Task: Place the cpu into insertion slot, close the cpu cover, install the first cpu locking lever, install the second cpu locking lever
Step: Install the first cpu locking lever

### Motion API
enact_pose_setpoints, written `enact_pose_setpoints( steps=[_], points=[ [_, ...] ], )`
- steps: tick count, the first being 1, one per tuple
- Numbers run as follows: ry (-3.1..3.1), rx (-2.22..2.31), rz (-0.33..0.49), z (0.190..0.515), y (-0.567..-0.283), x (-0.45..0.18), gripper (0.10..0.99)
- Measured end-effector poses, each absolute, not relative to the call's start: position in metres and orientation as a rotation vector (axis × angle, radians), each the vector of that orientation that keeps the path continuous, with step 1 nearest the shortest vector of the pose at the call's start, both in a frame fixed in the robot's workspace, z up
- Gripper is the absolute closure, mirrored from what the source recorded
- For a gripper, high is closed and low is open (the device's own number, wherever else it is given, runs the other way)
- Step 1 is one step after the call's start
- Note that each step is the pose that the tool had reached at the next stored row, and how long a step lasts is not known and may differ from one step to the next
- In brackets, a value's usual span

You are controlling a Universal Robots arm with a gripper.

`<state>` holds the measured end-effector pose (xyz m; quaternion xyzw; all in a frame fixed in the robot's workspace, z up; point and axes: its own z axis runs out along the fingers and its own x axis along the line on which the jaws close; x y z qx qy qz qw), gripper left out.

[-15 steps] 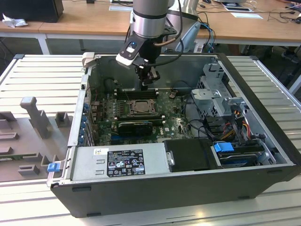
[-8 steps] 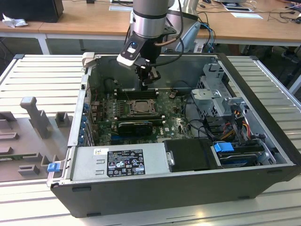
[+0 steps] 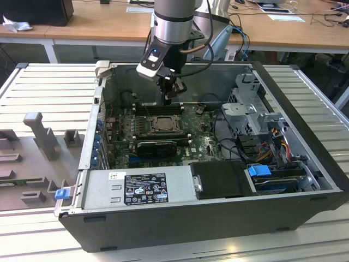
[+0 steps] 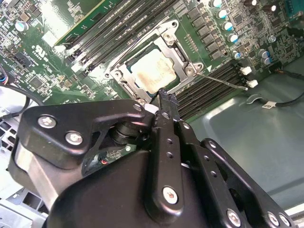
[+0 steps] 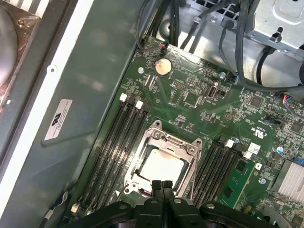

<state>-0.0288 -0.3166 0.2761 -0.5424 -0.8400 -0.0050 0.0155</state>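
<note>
**Exterior view.** Found the black two-finger gripper (image 3: 169, 96) hanging low inside the open dark computer case (image 3: 305, 164), just above the far edge of the square black-rimmed insertion slot (image 3: 163, 124) on the green motherboard (image 3: 202, 143). Could not make out the chip itself from here. Noted the case resting on a ridged silvery aluminium table (image 3: 43, 82), with a grey power supply box (image 3: 136, 185) along its near wall. Noted also grey plastic fixture blocks (image 3: 38, 134) on the exterior view's left and pale wooden desks (image 3: 98, 24) far behind.

**Second wrist view.** Saw the small pale silvery-beige square cpu (image 4: 154, 71) already seated in the slot. Saw the thin silvery metal cpu cover (image 4: 124, 77) lying flat around it and showing it through the central cut-out. Judged the first two steps as done. Noticed one thin metal wire locking lever (image 4: 223, 80) reaching away from the socket corner over the long black memory slots (image 4: 209, 91). Judged it as probably not yet latched, but could not be sure. Found the gripper (image 4: 166, 97) with fingers pressed together and nothing between them, its tip just beside the edge of the cover.

**First wrist view.** Saw the cpu (image 5: 161, 167) flat inside the cover frame (image 5: 166, 138), square to the slot. Found the closed tip of the gripper (image 5: 163, 185) at the socket's edge; could not tell whether touching it or a little above. Could not make out the second lever clearly. Judged both lever steps as left to do.
</note>
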Motion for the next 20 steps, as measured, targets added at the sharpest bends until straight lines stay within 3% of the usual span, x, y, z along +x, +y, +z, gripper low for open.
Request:
enact_pose_setpoints(
  steps=[20],
  points=[
    [-2.674, -1.588, -0.014, 0.2761, -0.3166, -0.0288, 0.98]
  ],
)
